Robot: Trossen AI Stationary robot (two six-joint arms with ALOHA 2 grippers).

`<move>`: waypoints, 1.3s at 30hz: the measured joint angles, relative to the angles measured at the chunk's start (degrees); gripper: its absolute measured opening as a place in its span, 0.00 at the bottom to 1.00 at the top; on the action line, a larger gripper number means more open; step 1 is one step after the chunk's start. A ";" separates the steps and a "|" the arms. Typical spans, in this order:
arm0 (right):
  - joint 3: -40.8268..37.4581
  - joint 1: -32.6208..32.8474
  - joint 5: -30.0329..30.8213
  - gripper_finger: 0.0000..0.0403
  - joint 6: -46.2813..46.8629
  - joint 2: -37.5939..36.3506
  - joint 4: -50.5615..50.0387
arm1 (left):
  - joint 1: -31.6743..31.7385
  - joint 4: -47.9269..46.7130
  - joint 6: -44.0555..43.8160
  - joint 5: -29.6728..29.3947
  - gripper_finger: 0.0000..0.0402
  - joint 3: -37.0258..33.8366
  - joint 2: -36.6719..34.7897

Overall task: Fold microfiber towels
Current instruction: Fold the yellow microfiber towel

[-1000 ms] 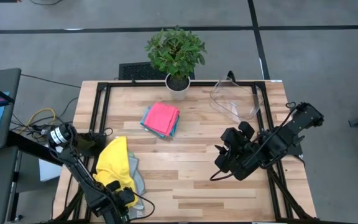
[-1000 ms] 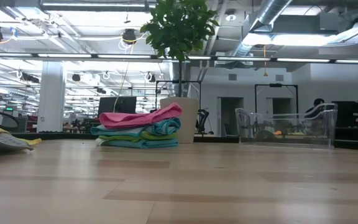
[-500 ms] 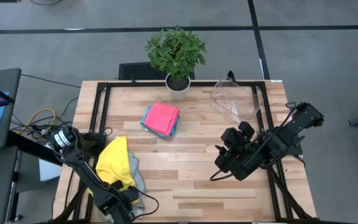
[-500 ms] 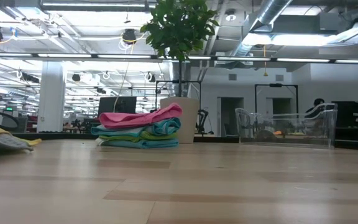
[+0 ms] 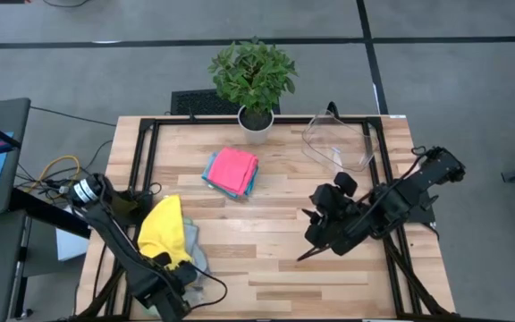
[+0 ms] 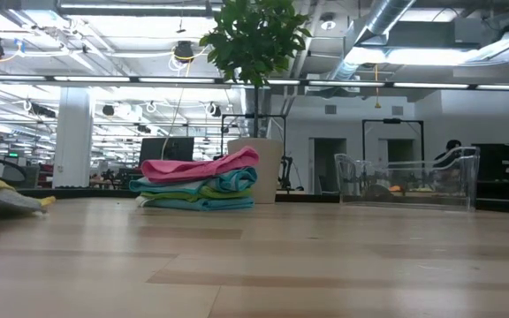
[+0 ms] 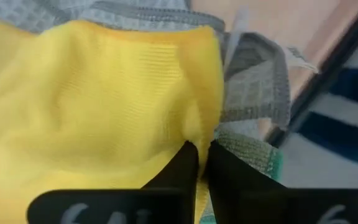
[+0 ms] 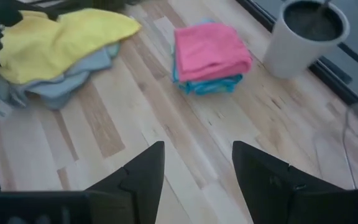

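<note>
Pinching yellow towel [image 7: 104, 106] corner — left gripper [image 7: 202, 155], right gripper [image 8: 197, 165] agape

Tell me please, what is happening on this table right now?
The robot is folding towels. Its left pincer is shut on an edge of the yellow towel, which lies on a grey towel at the table's front left. The right pincer hangs open over the wooden table. A folded stack with a pink towel on top sits near the potted plant.

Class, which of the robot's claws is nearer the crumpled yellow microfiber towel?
Left. The left claw is shut on the crumpled yellow microfiber towel; the right claw hangs open across the table.
</note>
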 joint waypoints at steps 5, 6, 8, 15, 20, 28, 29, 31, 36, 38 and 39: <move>-0.01 -1.99 -0.22 0.53 -6.73 0.15 5.03 | 0.00 -1.76 -3.16 -3.85 0.02 2.24 -2.83; -0.23 -2.40 -0.24 0.53 -8.27 0.15 6.51 | 0.01 -1.87 -3.61 -4.32 0.02 2.47 -3.24; -1.96 -3.40 -0.93 0.53 -11.35 0.11 10.76 | 0.20 -1.92 -4.47 -5.27 0.03 2.92 -3.92; -16.71 -6.50 -12.87 0.53 -18.70 0.09 36.04 | 0.25 -0.90 -5.09 -8.35 0.07 2.28 -4.23; -29.08 -8.55 -18.71 0.53 -20.17 0.13 58.16 | 1.15 -0.33 -4.86 -9.34 0.07 2.17 -4.25; -36.96 -12.23 -26.62 0.53 -20.29 0.13 72.29 | 1.52 -0.59 -4.88 -11.76 0.15 2.16 -4.25; -37.33 -12.44 -26.62 0.53 -20.28 0.13 72.27 | 1.70 -0.62 -4.87 -11.71 0.17 2.15 -4.25; -37.84 -12.71 -26.67 0.53 -20.28 0.13 72.09 | 2.08 -0.59 -4.84 -11.71 0.20 2.15 -4.25; -37.80 -12.70 -26.71 0.53 -21.09 0.13 72.27 | 2.92 -0.39 -3.36 -12.75 0.23 2.15 -4.25; -37.80 -12.70 -26.71 0.53 -21.20 0.13 72.27 | 3.58 -0.36 -2.73 -12.30 0.23 2.15 -4.17; -37.80 -12.70 -26.71 0.53 -21.24 0.13 72.23 | 3.83 -0.27 -2.26 -12.04 0.22 2.15 -4.10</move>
